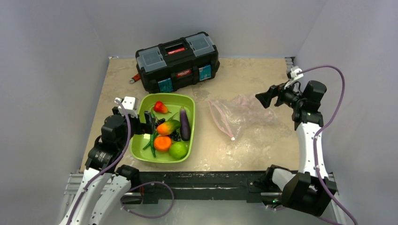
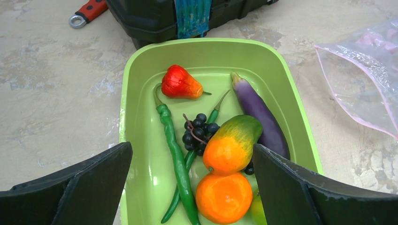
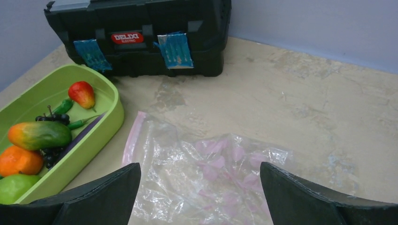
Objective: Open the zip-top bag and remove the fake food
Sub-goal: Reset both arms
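**Fig.** Layout late in the bag-emptying task: top view plus both wrist views.

Centre-right of table (image 1: 263,75): zip-top bag (image 1: 244,115), flat and crinkled, no food visible inside. Pink zip strip (image 1: 220,119) along bag's left edge, running far-left to near-right, i.e. mouth toward lime-green tray (image 1: 193,102). Bag and tray apart, bare table between.

In tray: fake food (image 1: 170,129), all clear of bag:
- eggplant (image 2: 260,115)
- mango (image 2: 232,145)
- orange (image 2: 224,197)
- lime (image 1: 178,150)
- red pear-shaped fruit (image 2: 180,83)
- green chili peppers
- dark berries (image 2: 197,131)

Eggplant's long axis approx. parallel to tray's long side, far to near.

L gripper (image 1: 149,123): jaws wide, holding nothing, over tray's left side. In own wrist view, fingers (image 2: 84,187) either side of mango and orange, no contact seen.

R gripper (image 1: 264,99): jaws wide, holding nothing, raised over bag's far-right part. In own wrist view, bag directly below and ahead, strip to front-left.

Key relation: bag nearer R arm, below and slightly left of R gripper. Food nearer L arm, under L gripper.

Judged: removal prob. complete, nothing left to pull out. Any further bag handling best by R arm, w/ approach from right toward strip.

Just behind tray: black toolbox (image 1: 178,61), contact w/ tray not discernible. Red-handled wrench (image 1: 134,78) at toolbox's left end.
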Available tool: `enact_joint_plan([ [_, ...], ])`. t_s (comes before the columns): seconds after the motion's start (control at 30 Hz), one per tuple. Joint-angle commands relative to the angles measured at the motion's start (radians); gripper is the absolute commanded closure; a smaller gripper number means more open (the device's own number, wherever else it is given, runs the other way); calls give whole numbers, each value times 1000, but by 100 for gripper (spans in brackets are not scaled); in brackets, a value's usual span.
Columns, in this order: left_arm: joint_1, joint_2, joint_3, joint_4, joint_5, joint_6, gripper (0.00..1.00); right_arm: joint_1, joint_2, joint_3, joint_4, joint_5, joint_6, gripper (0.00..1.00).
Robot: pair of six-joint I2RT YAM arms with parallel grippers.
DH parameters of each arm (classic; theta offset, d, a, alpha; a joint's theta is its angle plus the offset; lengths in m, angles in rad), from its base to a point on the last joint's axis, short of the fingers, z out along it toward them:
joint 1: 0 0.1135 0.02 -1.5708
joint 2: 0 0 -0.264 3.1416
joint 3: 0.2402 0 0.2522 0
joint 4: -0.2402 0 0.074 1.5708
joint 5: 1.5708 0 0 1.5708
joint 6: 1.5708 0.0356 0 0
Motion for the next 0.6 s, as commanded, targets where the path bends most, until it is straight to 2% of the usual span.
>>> enact_joint_plan([
  [0.0,16,4,6,8,19,10,0,-7,-25,-1,60,-44,52,1],
  [0.17,45,33,25,-4,54,-4,0,-9,-18,8,74,24,95,1],
  [0.33,63,25,24,-5,79,-13,0,-9,-5,-1,80,-43,94,1],
  [0.57,77,19,24,-5,78,-13,0,-9,0,-8,104,-8,152,1],
])
